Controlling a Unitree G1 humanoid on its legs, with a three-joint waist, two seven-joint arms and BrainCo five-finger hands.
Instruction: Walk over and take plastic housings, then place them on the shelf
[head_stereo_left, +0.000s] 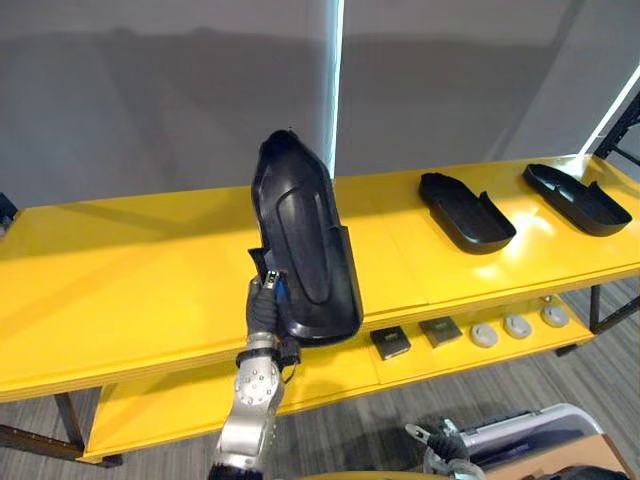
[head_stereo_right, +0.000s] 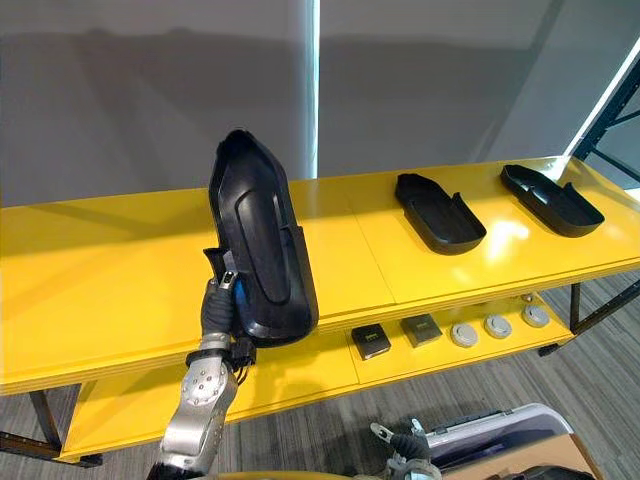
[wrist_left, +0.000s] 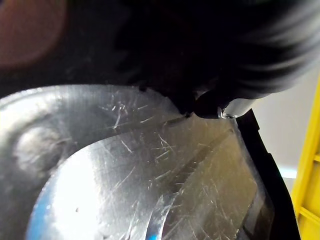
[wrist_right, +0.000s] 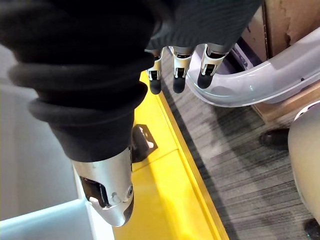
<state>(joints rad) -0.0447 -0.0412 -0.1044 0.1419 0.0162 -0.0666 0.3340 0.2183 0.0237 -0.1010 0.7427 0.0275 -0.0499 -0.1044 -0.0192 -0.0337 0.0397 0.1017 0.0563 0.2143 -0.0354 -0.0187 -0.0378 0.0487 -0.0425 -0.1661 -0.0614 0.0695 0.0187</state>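
A long yellow shelf (head_stereo_left: 120, 270) of smooth board stands against a grey wall. At its front edge, near the middle, the left hand (head_stereo_left: 264, 305) reaches up, fingers clamped on the lower rim of a black plastic housing (head_stereo_left: 305, 230). The housing stands upright, long, glossy and rounded on top. Bare board runs to the left end. A second housing (head_stereo_left: 466, 212) and a third housing (head_stereo_left: 578, 199) lie apart toward the right end. The right hand (wrist_right: 176, 75) hangs low, fingers loosely straight.
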